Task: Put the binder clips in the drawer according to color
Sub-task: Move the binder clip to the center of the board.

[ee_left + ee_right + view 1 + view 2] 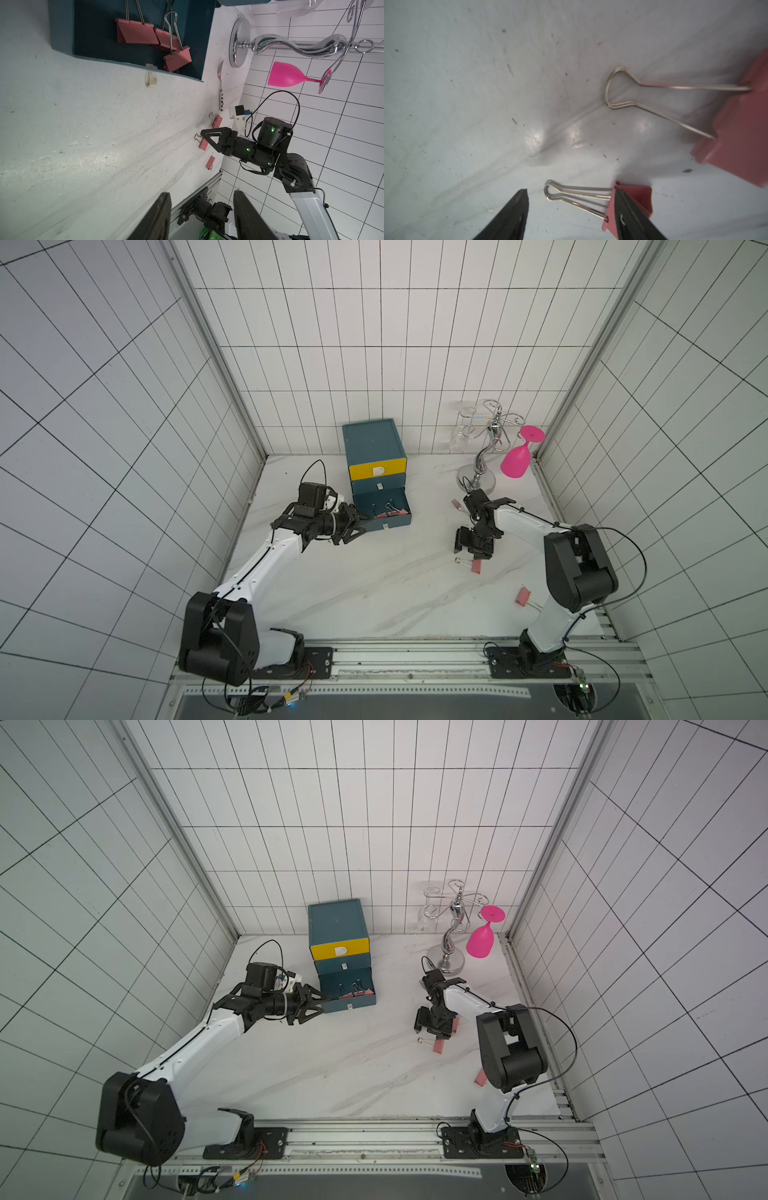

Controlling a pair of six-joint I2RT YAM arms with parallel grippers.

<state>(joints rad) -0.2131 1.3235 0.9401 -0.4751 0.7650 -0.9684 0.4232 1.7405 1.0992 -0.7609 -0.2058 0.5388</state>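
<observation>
Right gripper (571, 193), fingers wide, is by the pink clip (639, 195), four o'clock from the drawer (386, 524) — wire handles (579, 196) may slip free.

Robot lab test cell. Evidence: gridded white walls (374, 344) on three sides; aluminium rail (415, 655) carrying two arms (266, 568); marble-look table (374, 593) under right gripper (473, 553); exposed cabling (631, 564).
</observation>
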